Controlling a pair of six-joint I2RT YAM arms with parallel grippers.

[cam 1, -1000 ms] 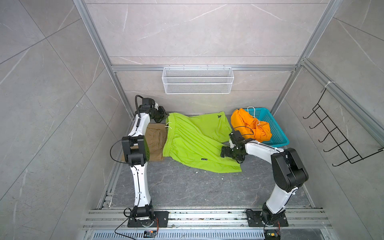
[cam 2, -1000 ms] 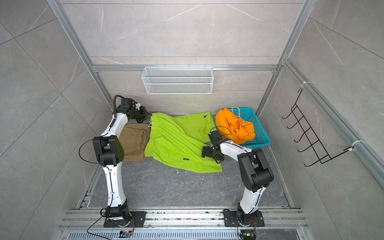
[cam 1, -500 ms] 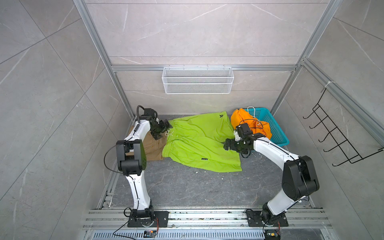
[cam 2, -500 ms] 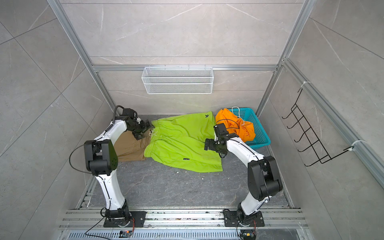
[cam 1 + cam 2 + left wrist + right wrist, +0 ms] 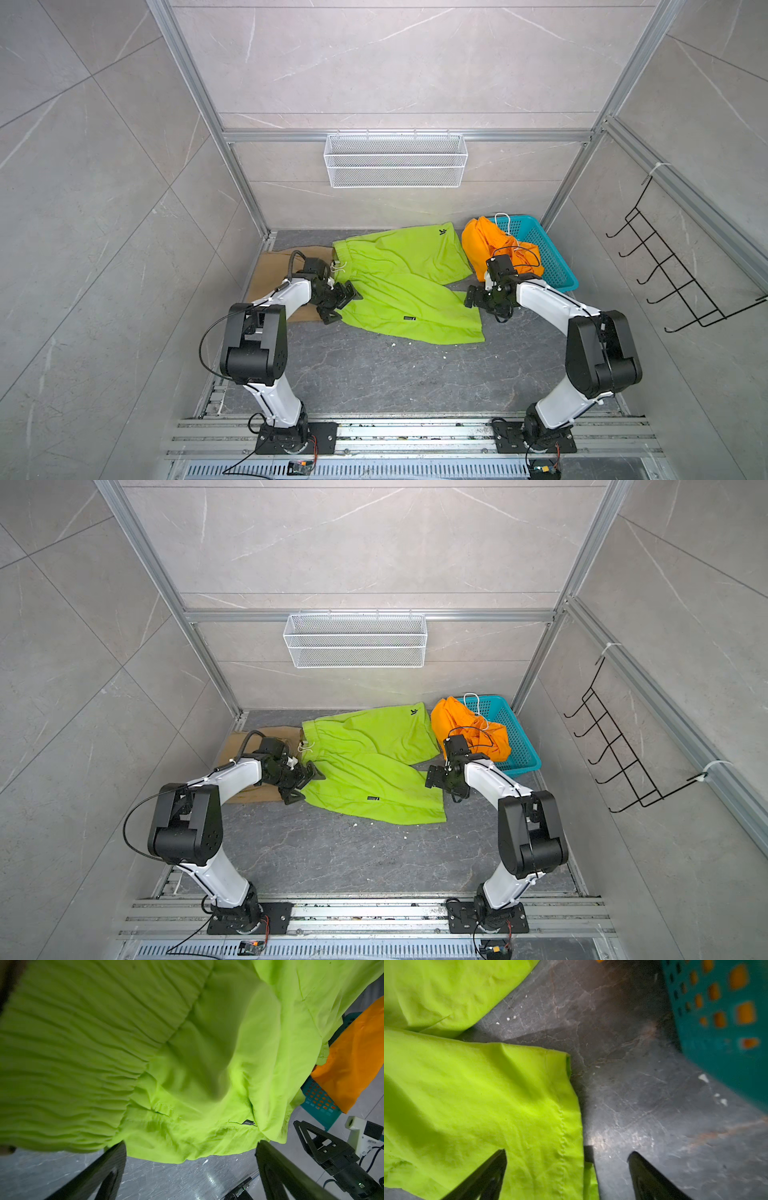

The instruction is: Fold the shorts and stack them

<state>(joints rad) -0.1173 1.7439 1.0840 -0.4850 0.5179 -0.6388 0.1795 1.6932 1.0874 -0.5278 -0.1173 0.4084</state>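
Lime green shorts (image 5: 399, 291), flat; gathered waist ahead of left gripper (image 5: 191, 1144), wide open, empty. Leg hem inside parted right gripper (image 5: 568, 1151), seemingly ungripped; bare floor (image 5: 643, 1105) beside.

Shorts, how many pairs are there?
3. Lime green shorts spread mid-floor; tan shorts partly under their left edge; orange shorts bunched in the teal basket. More could hide underneath.

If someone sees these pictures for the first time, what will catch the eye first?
The lime green shorts spread flat in the middle stand out most, with the open left gripper at their waist and the open right gripper at a leg hem. Next come the orange shorts heaped in the teal basket at back right; the tan shorts lie dull at the left, partly behind the left arm.
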